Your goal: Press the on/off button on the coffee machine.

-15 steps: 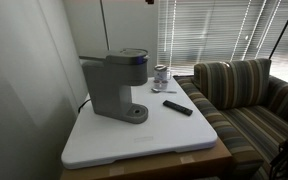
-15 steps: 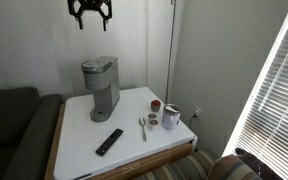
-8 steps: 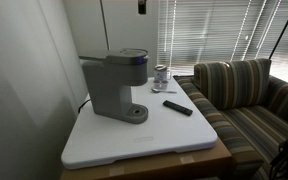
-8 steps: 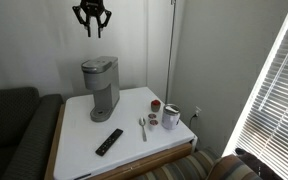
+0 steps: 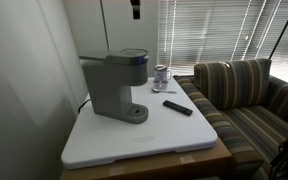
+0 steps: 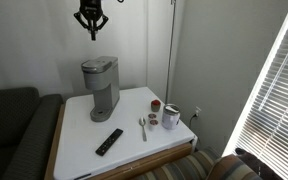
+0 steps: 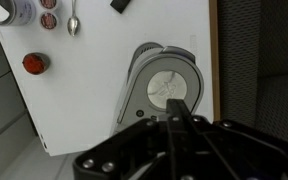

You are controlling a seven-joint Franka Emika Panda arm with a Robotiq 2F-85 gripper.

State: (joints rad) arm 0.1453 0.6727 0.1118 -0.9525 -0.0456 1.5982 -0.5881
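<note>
The grey coffee machine [image 5: 114, 85] [image 6: 100, 85] stands at the back of the white table [image 5: 144, 140] in exterior view 2, and at its left side in exterior view 1. My gripper [image 5: 135, 11] [image 6: 92, 30] hangs high in the air above it, shut with nothing between the fingers. The wrist view looks straight down on the coffee machine's top [image 7: 164, 85], with its round silver lid. There the closed gripper [image 7: 176, 104] points at the lid's near edge. A small round button [image 7: 139, 113] shows on the top rim just beside the fingers. Whether it is the on/off button I cannot tell.
A black remote [image 5: 178, 107] [image 6: 109, 141] lies on the table in front of the machine. A spoon [image 6: 142, 127], a metal can [image 6: 171, 117] and a red lid [image 6: 155, 105] sit near the table's far corner. A striped couch [image 5: 244, 100] adjoins the table.
The gripper has gone from open to shut. It has come lower and shifted over the coffee machine.
</note>
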